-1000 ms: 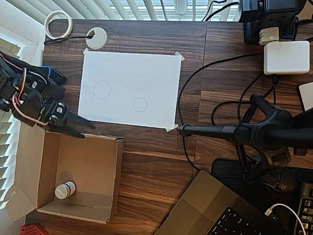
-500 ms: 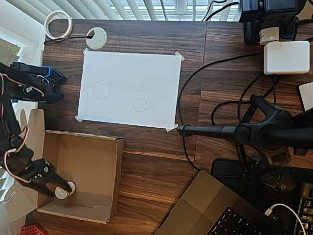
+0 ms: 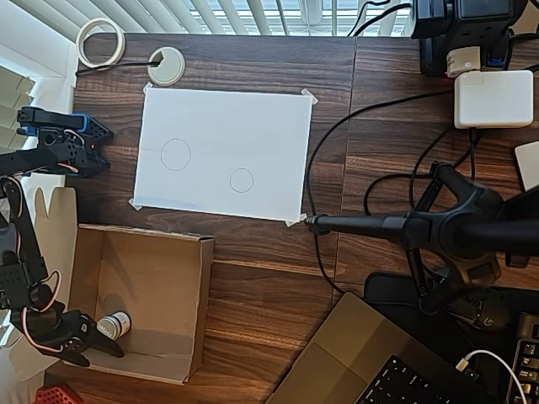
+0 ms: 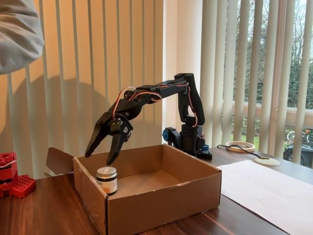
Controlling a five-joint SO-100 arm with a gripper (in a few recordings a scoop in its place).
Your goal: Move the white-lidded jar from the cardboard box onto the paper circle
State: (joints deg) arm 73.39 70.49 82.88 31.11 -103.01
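The hand hangs open above the white-lidded jar, which stands inside the cardboard box.

The overhead view looks straight down on the whole table, the cardboard box at lower left. The fixed view stands low and near at table height, facing the window across that box. Both share the box, arm and white sheet.
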